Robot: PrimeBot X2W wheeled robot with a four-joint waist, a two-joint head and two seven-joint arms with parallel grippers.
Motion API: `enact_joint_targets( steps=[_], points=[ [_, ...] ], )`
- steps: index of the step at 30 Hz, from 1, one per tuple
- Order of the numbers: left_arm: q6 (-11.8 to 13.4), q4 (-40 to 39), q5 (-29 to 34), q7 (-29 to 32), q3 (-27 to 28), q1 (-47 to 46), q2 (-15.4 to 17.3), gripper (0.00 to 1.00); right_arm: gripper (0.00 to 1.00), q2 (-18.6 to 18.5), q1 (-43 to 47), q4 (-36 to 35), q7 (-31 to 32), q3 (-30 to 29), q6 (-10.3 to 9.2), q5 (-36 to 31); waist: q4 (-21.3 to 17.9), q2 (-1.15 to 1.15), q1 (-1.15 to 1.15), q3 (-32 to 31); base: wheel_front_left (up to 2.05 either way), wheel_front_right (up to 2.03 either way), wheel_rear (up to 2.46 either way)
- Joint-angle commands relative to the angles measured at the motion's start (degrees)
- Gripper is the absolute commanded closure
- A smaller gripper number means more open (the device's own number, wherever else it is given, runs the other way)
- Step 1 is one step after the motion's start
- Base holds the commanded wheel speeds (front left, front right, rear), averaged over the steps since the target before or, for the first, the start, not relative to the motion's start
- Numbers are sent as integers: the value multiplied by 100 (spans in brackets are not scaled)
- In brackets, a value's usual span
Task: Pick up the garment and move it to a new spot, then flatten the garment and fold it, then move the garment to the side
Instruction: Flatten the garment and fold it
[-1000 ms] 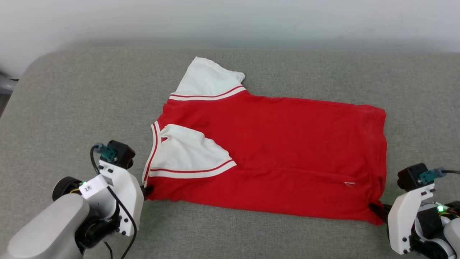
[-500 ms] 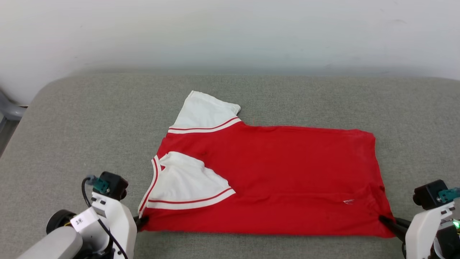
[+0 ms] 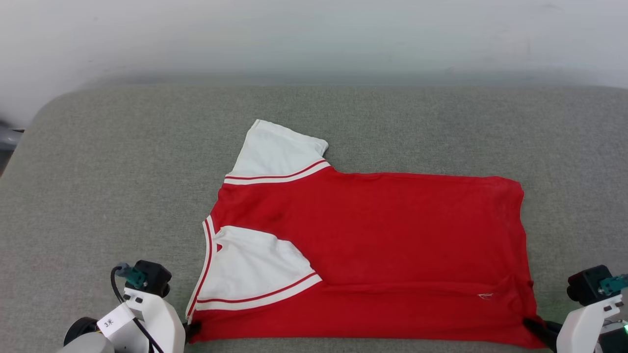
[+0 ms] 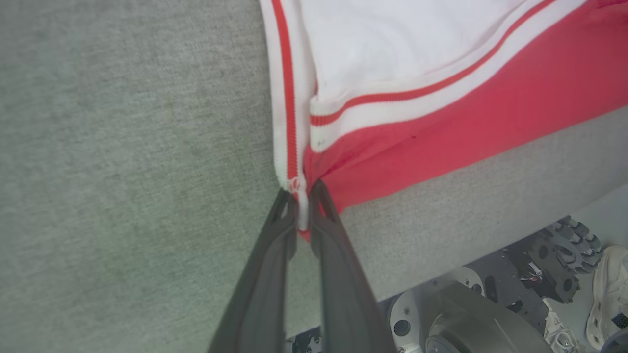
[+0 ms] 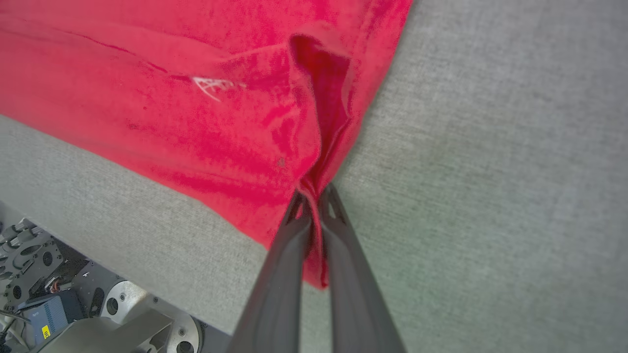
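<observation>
The garment (image 3: 382,235) lies spread, plain red side up, across the lower middle of the head view on the grey padded surface (image 3: 122,171), with its collar (image 3: 207,260) to the left and its hem to the right; its far sleeve (image 3: 277,147) juts toward the upper left, while the near sleeve (image 3: 255,264) lies folded over the red body. The left gripper (image 3: 192,328), at the lower left, is pinched on the collar-side corner, with striped trim caught between its closed fingers in its wrist view; the right gripper (image 3: 532,324), at the lower right, is clamped on the hem corner, with red cloth bunched between its fingers. Over the last second the right fingers have tightened fully; the gap between the shirt and the surface's far edge has also widened, though the camera shifted too, so part of that is only apparent. The shirt's near edge now runs close to the surface's front edge; this suggests the drag to a new spot is ending, with the cloth drawn fairly flat between the two grips; the fold itself remains to be done.
</observation>
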Motion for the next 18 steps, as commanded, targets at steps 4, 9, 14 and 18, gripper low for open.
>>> enact_joint_targets(
  steps=[4,9,14,18],
  points=[
    [-55,321,-21,-56,-32,60,-81,100,100,179,-33,212,-73,38,-9,-90,-30,0,0,35,0,0,0],
    [-63,460,109,-279,19,-47,-87,0,0,333,-19,303,-443,-74,-8,-205,-37,0,0,-162,0,0,0],
    [-23,329,228,-488,120,-154,-2,0,0,410,139,189,-833,-336,-8,-379,-41,0,0,-349,0,0,0],
    [79,110,362,-792,328,-336,130,0,0,545,216,-109,-1243,-793,-7,-686,-83,0,0,-451,0,0,0]
  ],
)
